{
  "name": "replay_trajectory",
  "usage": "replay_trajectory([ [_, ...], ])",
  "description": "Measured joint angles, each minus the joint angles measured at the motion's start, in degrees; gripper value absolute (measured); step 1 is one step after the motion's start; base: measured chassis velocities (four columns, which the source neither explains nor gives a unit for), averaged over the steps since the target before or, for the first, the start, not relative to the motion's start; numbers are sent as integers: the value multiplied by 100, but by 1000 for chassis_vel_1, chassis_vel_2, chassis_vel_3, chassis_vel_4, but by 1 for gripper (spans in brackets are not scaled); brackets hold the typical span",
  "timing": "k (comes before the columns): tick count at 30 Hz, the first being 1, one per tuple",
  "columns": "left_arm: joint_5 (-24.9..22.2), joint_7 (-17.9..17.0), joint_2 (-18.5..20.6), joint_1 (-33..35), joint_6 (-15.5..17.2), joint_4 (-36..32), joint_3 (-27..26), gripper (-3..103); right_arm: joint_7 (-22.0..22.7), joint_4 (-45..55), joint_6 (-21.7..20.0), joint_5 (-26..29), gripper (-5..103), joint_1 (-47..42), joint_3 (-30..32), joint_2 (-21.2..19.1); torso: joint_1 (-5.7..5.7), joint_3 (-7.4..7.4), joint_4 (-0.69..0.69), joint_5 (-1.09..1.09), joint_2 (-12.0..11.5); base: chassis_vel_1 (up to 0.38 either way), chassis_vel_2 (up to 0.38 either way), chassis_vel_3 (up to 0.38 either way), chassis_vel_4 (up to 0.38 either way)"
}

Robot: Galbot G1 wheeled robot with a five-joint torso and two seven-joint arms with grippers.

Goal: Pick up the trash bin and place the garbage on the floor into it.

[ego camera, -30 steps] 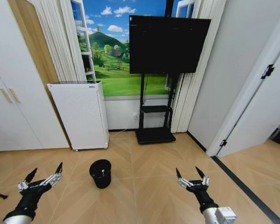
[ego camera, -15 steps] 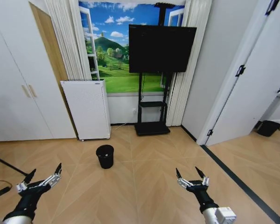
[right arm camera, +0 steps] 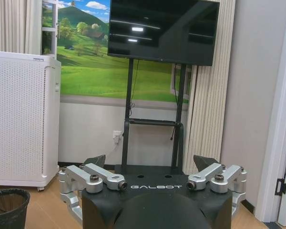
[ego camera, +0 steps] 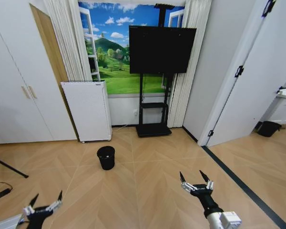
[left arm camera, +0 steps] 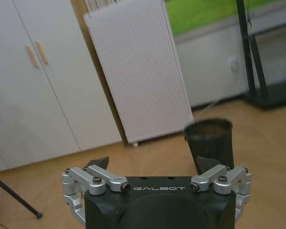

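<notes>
The trash bin, a small black mesh bin, stands upright on the parquet floor ahead of me, in front of a white appliance. My left gripper is low at the near left, open and holding nothing; in the left wrist view the left gripper points toward the bin, which is well beyond its fingertips. My right gripper hovers open over bare floor at the near right, and in the right wrist view the right gripper has the bin off to one side. The garbage is out of view.
A tall white perforated appliance and a TV on a black stand line the back wall. White cupboard doors are on the left. A black tripod leg lies at the far left. A dark border strip runs past an open doorway on the right.
The whole view has shifted, so the camera moved: the bin now looks smaller and farther off. My left gripper sits lower in the picture. The right gripper keeps its place.
</notes>
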Motion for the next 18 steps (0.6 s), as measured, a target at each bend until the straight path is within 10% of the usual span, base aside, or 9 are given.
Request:
replay_trajectory([
  [11, 1533, -375, 282, -1669, -2527, 6693, 931, 100, -1, 0, 0, 0, 100, 0, 0, 0, -3, -3, -9, 2, 1, 0, 0, 0, 0],
  [14, 1473, 44, 255, -1566, -2885, 7254, 798, 100, -1, 0, 0, 0, 100, 1, -1, 0, -3, -1, 11, -4, 1, 9, 9, 3, 23],
  [18, 1512, 224, 539, -1524, -3043, 7254, 456, 100, 0, 0, 0, 0, 100, 1, 0, 0, -4, -4, 0, 1, 2, 14, 13, 6, 34],
])
